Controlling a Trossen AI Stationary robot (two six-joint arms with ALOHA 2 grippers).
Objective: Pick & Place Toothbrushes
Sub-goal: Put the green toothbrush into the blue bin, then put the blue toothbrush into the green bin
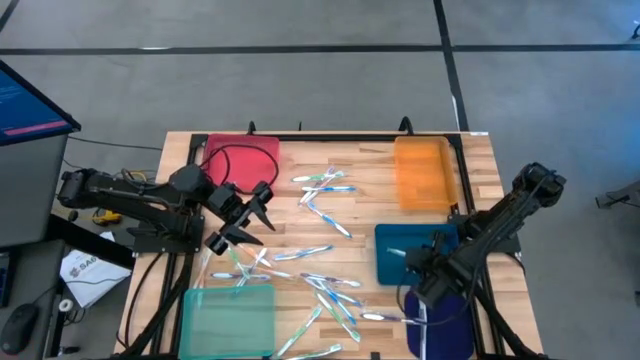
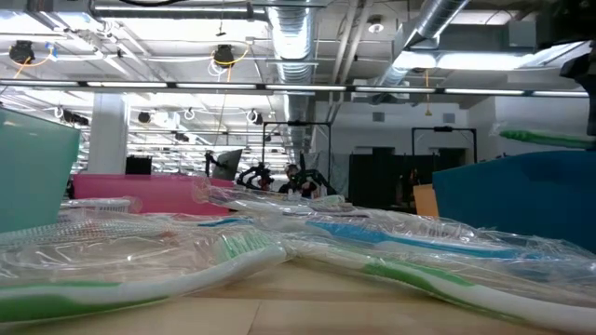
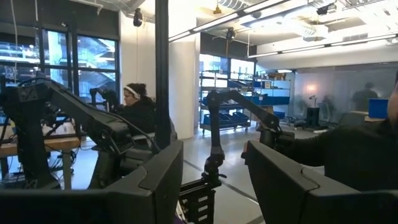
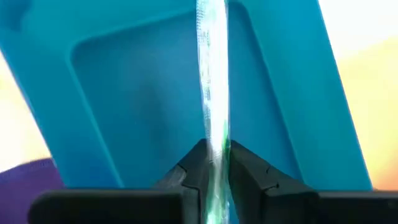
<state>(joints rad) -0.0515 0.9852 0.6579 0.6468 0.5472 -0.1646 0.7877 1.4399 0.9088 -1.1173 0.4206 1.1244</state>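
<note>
Several wrapped toothbrushes (image 1: 320, 285), white with blue or green parts, lie scattered on the wooden table's middle and near side; they also fill the foreground of the low view (image 2: 279, 247). My right gripper (image 1: 418, 262) hovers over the blue tray (image 1: 400, 240), shut on one wrapped toothbrush (image 4: 211, 81). My left gripper (image 1: 250, 213) hangs open above the table's left side, pointing level toward the right and touching nothing; its wrist view (image 3: 214, 180) looks out into the room. My right gripper pinches the wrapped toothbrush between its two fingers (image 4: 239, 165), near one end (image 4: 216, 146). It lies roughly level across the fingers, and sticks out sideways from them. It is lifted clear above the blue tray (image 4: 124, 93); the low view shows the toothbrush (image 2: 549, 138) above the tray's rim.
A red tray (image 1: 262, 150) with a black cable loop (image 1: 235, 165) lies at the far left and an orange tray (image 1: 422, 172) at the far right. A teal tray (image 1: 228, 318) sits near left, a purple tray (image 1: 445, 315) near right. People sit in the room beyond.
</note>
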